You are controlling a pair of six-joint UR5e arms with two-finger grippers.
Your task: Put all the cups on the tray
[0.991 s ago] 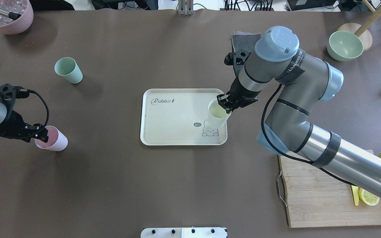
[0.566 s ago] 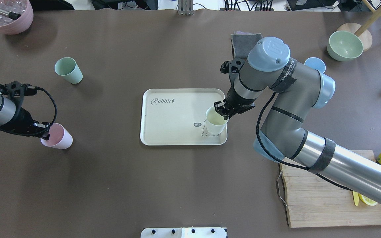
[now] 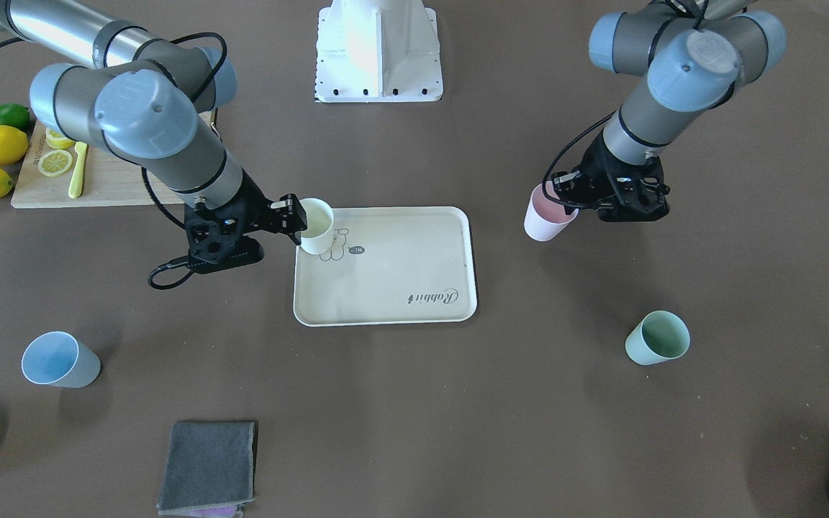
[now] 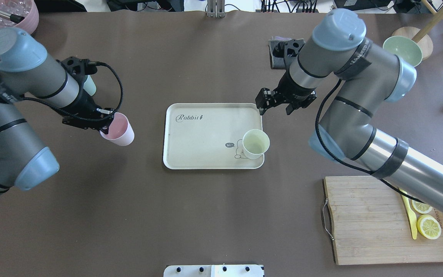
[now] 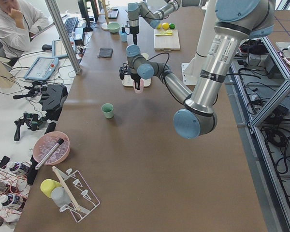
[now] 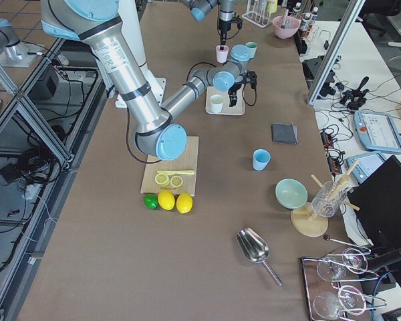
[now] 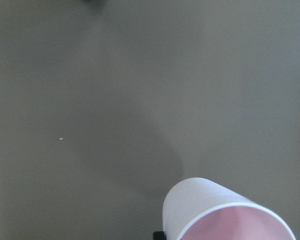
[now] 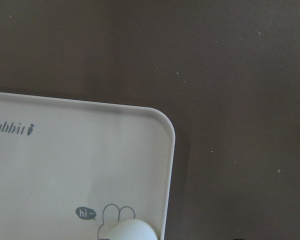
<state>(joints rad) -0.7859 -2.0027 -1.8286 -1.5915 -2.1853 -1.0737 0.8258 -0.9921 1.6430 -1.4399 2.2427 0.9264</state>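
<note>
The cream tray lies mid-table, also seen in the front view. The pale yellow cup stands upright on its near right corner. My right gripper is open and empty, raised beside that cup. My left gripper is shut on the rim of the light pink cup, held off the table left of the tray. The mint green cup stands far left, partly behind my left arm. The light blue cup stands far right, hidden overhead.
A wooden cutting board with lemon slices lies near right. A grey cloth lies at the far side. A pale green bowl is far right, a mauve-pink vessel far left.
My right gripper has let go of the yellow cup on the tray and moved up and away. My left arm has carried the pink cup right, toward the tray.
</note>
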